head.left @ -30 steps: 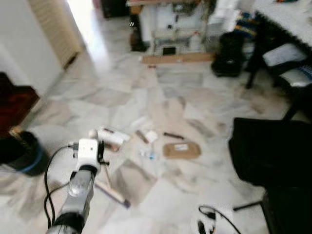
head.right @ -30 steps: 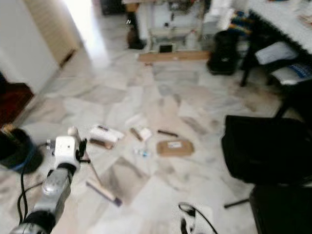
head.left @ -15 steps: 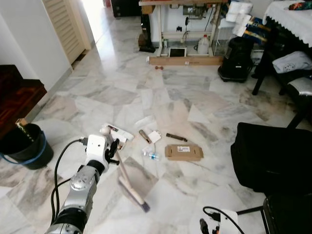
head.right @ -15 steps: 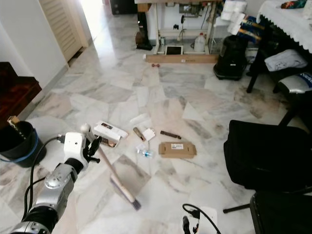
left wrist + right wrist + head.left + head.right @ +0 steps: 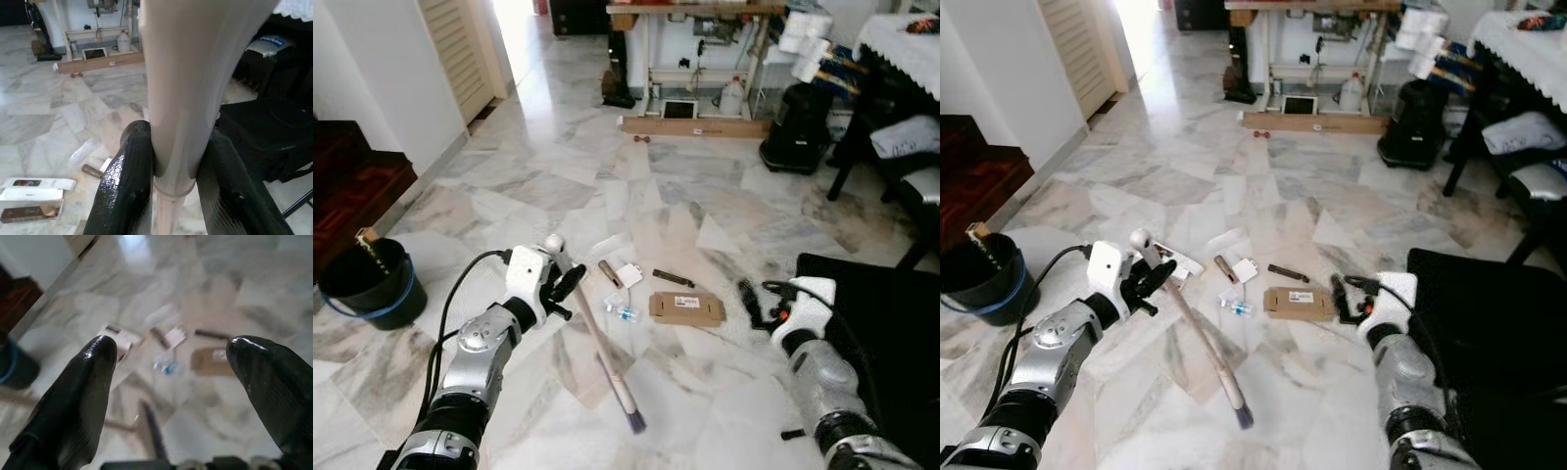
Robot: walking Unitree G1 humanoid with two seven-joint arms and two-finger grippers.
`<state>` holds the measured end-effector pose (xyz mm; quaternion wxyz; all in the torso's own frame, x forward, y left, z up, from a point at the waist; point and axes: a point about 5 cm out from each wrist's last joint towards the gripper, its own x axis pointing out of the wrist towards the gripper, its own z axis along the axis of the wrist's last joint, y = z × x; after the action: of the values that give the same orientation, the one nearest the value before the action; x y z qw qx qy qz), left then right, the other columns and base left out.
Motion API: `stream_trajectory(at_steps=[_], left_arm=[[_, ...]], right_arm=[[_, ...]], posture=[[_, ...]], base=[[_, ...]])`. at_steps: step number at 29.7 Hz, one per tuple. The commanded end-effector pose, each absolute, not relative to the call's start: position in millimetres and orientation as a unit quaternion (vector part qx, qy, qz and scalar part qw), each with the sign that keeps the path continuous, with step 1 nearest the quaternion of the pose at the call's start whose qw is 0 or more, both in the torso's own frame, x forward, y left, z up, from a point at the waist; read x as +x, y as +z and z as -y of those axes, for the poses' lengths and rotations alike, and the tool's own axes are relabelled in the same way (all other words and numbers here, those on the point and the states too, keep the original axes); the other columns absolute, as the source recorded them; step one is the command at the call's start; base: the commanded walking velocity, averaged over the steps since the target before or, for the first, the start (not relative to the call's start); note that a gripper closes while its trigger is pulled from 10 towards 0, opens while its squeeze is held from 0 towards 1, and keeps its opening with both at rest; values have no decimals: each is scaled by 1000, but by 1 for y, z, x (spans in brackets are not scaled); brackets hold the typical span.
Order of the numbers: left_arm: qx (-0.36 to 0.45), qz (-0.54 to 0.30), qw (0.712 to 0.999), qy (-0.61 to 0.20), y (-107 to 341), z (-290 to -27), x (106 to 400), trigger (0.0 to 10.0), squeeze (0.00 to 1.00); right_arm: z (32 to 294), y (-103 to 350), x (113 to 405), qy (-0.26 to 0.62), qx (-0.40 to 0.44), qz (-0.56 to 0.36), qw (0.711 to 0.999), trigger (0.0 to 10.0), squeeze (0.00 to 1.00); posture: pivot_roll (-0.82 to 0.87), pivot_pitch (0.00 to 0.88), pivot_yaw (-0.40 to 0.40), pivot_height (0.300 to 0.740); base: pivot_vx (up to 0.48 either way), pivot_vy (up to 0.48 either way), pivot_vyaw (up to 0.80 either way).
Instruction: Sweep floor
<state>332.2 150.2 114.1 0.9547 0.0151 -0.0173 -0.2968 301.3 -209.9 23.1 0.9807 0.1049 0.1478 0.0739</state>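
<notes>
Nearest the robot, the left gripper (image 5: 566, 290) is clamping its two glossy black fingers (image 5: 126, 188) on the smooth, pale wooden handle of a broom (image 5: 597, 343), close to the handle's rounded knob. The broom is slanting down and forward across the polished, veined marble floor (image 5: 685, 196), its narrow bristle end resting on a tile between the two arms. On the right, the right gripper (image 5: 749, 302) is hovering high above the floor with its tapered black fingers (image 5: 73, 396) standing well apart, nothing between them.

Just beyond both grippers, flat litter is lying scattered: a brown cardboard piece (image 5: 686, 308) with a white label, a small crumpled clear wrapper (image 5: 623, 313), a white card (image 5: 627, 275), a short brown stick-like scrap (image 5: 674, 279), and a white printed box (image 5: 1178, 262) (partly behind the left gripper). To the left, a round dark bucket (image 5: 367, 284) with a blue band is sitting beside dark wooden steps (image 5: 357, 191). To the right, a black fabric mass (image 5: 891, 323) is spreading over the floor. Farther off, a long wooden plank (image 5: 695, 125) is lying under a white metal-legged table (image 5: 695, 39), with a black rounded bin (image 5: 795, 142) beside it.
</notes>
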Motion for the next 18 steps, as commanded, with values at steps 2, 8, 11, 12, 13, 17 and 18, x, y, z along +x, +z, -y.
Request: stream_trajectory(at_steps=[2,8,11,12,13,17,18], left_arm=[[17,41,947,-318,130,-144,335,10000,0],[1,52,933,-355,143,-136,336,10000,0],[-11,59,923,-381,153,-132,337,10000,0],[-11,59,923,-381,153,-132,337,10000,0],[-14,62,917,-395,157,-129,337,10000,0],[-21,65,898,-435,166,-120,334,10000,0],[-21,65,898,-435,166,-120,334,10000,0]], right_arm=[[214,39,312,97,112,-121,981,10000,0],[204,56,321,179,133,-90,971,10000,0],[197,65,322,249,155,-73,953,10000,0],[197,65,322,249,155,-73,953,10000,0],[194,68,322,270,154,-67,948,10000,0],[191,80,321,329,170,-45,928,10000,1000],[191,80,321,329,170,-45,928,10000,1000]], posture=[[-76,0,69,740],[-70,4,64,740],[-66,13,63,740],[-66,13,63,740],[-66,13,63,740],[-68,23,60,740],[-68,23,60,740]], base=[[0,0,0],[0,0,0],[0,0,0],[0,0,0],[0,0,0],[0,0,0],[0,0,0]])
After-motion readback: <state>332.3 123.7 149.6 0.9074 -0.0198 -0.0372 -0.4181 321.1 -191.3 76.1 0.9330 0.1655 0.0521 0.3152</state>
